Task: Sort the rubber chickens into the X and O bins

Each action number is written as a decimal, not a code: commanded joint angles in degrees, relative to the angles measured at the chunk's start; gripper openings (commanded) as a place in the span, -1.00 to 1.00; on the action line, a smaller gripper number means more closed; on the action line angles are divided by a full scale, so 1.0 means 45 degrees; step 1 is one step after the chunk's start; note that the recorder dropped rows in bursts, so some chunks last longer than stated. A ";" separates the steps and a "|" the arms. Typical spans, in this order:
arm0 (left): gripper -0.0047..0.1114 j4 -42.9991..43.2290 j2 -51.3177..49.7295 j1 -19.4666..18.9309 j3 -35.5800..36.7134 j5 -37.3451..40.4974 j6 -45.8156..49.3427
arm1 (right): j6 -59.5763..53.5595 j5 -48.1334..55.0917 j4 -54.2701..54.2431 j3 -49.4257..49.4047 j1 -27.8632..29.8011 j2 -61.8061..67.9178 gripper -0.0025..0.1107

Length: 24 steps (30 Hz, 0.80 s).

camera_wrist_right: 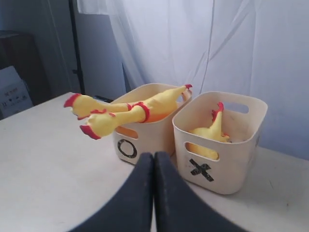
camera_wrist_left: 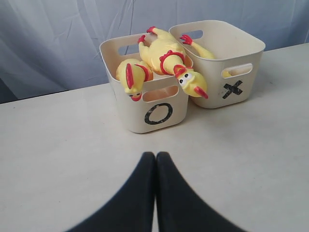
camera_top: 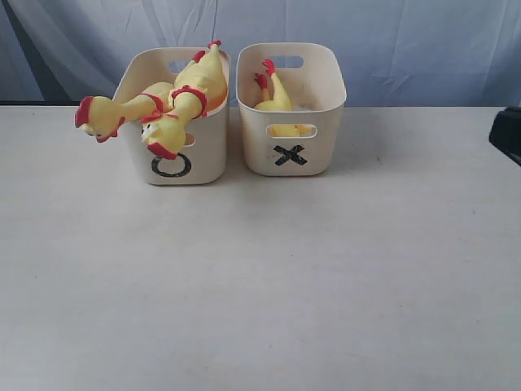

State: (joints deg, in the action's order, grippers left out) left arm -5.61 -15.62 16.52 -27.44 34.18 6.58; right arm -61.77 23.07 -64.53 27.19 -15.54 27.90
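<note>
Two cream tubs stand side by side at the back of the table. Two long yellow rubber chickens lie in the O bin (camera_top: pixel 208 140), heads hanging out over its rim: one (camera_top: pixel 99 114) to the left, the other (camera_top: pixel 165 135) over the front. In the X bin (camera_top: pixel 323 137) a shorter yellow piece (camera_top: pixel 273 95) sticks up with its red end on top. My left gripper (camera_wrist_left: pixel 155 155) is shut and empty, above the table in front of the O bin (camera_wrist_left: pixel 129 112). My right gripper (camera_wrist_right: pixel 154 154) is also shut and empty, before the gap between the O bin (camera_wrist_right: pixel 155 134) and the X bin (camera_wrist_right: pixel 232 162).
A pale cloth backdrop (camera_top: pixel 407 41) hangs behind the tubs. A dark part of the right arm (camera_top: pixel 506 134) shows at the exterior view's right edge. The table (camera_top: pixel 260 285) stretches wide in front of the tubs.
</note>
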 commanded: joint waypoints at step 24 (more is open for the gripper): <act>-0.92 0.0161 0.1278 -0.0331 0.0050 0.0055 0.0019 | 0.0064 0.0260 -0.1013 -0.0534 0.0020 -0.3803 -0.97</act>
State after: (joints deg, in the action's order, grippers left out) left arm -5.34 -12.02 16.10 -27.44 34.55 6.58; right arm -61.57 24.29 -68.89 25.11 -15.54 11.10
